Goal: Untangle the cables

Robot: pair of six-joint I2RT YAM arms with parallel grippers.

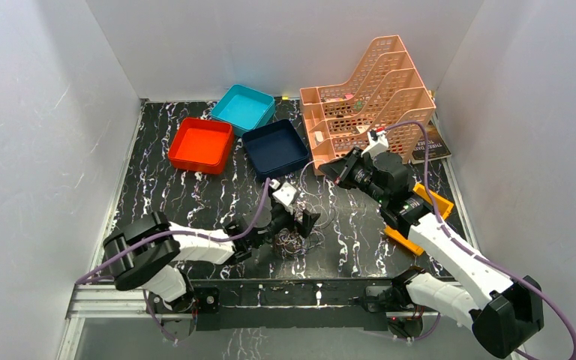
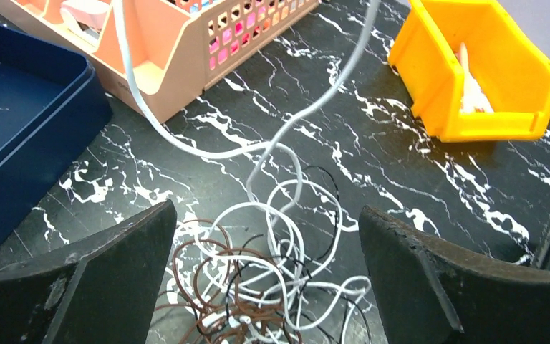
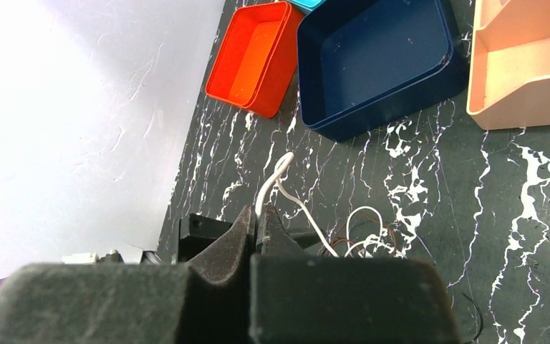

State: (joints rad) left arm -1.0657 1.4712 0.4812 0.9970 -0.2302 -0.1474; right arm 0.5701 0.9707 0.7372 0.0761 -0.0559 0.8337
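Note:
The cables (image 2: 258, 287) lie in a tangle of white, brown and black loops on the black marble table. My left gripper (image 2: 266, 210) hangs open just above the bunch, with one finger on each side and nothing between them. From above, the bunch (image 1: 294, 241) sits under the left gripper (image 1: 300, 223). Two white strands (image 2: 308, 107) rise from the tangle toward the top of the left wrist view. My right gripper (image 3: 258, 211) is shut on a white cable (image 3: 278, 172), which loops above its tips and runs down to the tangle (image 3: 365, 240). The right gripper (image 1: 330, 169) hovers near the rack.
A peach tiered rack (image 1: 367, 97) stands at the back right. Red (image 1: 201, 144), teal (image 1: 244, 107) and navy (image 1: 275, 148) trays sit at the back left. A yellow bin (image 2: 473, 79) lies under the right arm. White walls close in both sides.

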